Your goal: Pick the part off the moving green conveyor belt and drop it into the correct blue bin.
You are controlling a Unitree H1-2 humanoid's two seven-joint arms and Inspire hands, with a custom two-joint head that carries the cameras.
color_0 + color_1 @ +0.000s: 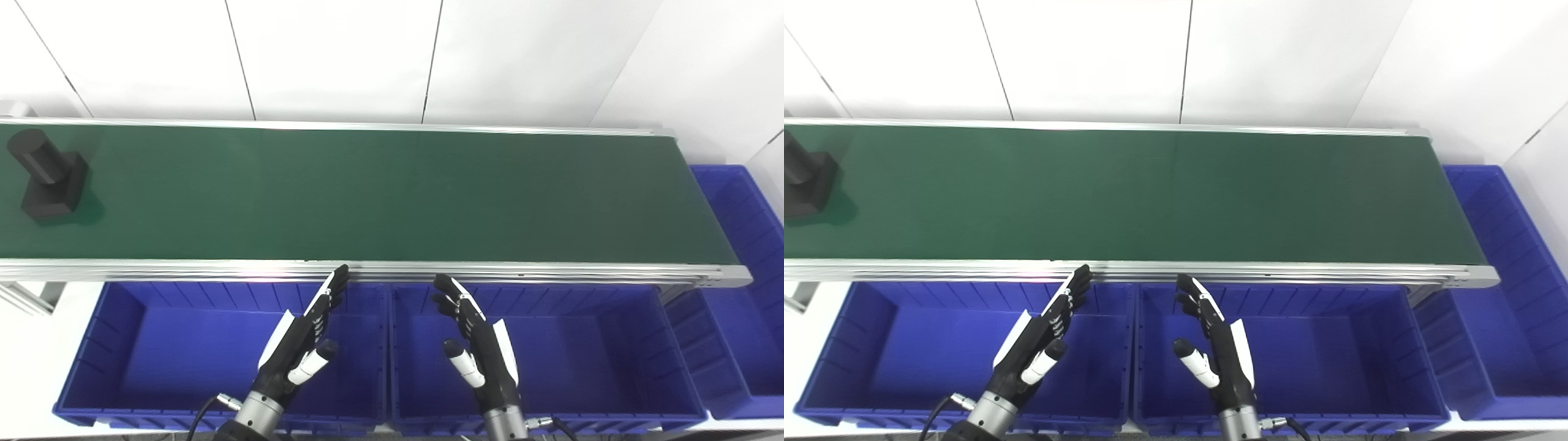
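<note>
Part [46,177] sits way off at the conveyor belt [380,190]'s left end, nearer the left robot hand [303,343]; right robot hand [481,349] farther, both open and empty.

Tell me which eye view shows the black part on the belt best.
The left eye view: the whole black part shows there, a cylinder on a block base, at the far left of the green belt. In the right eye view the picture's left edge cuts it off, so only part shows.
</note>
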